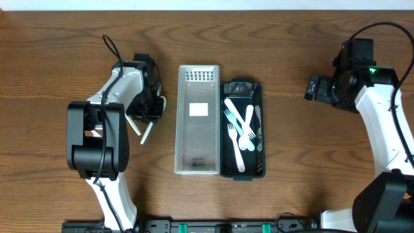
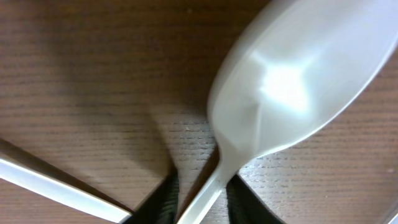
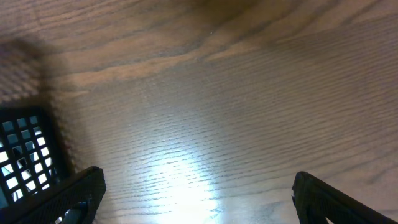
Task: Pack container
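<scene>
My left gripper (image 1: 154,107) sits left of the baskets, low over the table. In the left wrist view its fingers (image 2: 204,202) are closing around the handle of a white plastic spoon (image 2: 292,81). Another white utensil (image 2: 56,186) lies on the wood beside it, and also shows in the overhead view (image 1: 146,132). A clear empty basket (image 1: 179,116) stands mid-table. A black basket (image 1: 261,142) right of it holds several white forks and spoons (image 1: 239,133). My right gripper (image 1: 312,88) is open and empty over bare wood (image 3: 199,193).
The black basket's mesh corner (image 3: 25,149) shows at the left edge of the right wrist view. A white label (image 1: 198,109) lies in the clear basket. Wood table surface lies between the black basket and the right arm.
</scene>
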Controlling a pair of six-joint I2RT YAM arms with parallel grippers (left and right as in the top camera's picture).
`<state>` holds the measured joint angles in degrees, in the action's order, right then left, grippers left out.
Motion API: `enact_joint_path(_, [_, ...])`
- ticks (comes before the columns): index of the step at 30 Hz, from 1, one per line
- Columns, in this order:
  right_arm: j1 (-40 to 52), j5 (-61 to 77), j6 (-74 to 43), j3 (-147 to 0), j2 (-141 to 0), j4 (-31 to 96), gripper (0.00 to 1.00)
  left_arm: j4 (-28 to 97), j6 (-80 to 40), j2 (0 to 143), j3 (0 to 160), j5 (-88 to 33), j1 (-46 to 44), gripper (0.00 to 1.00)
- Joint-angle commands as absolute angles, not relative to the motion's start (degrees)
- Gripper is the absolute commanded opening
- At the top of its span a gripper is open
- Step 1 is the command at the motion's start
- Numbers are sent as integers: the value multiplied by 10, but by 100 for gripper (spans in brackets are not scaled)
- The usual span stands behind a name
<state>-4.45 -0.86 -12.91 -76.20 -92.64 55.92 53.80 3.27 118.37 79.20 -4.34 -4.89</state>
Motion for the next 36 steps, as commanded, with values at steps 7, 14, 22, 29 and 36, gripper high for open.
enact_joint_path(7, [-46, -6, -121, -759, -931, 561, 99, 530, 38, 1202, 780, -55, -49, 9])
enact_joint_path(14, [-46, -6, -121, -759, -931, 561, 99, 553, 38, 1197, 801, -55, -49, 6])
enact_joint_path(22, [-46, -6, -121, -759, -931, 560, 99, 656, 19, 1115, 917, -55, -60, 6])
enact_joint_path(29, [-46, -6, -121, -759, -931, 554, 99, 695, -30, 985, 962, -56, -151, 6])
enact_joint_path(36, [-46, -6, -121, -759, -931, 550, 99, 663, -79, 969, 949, -55, -268, 6])
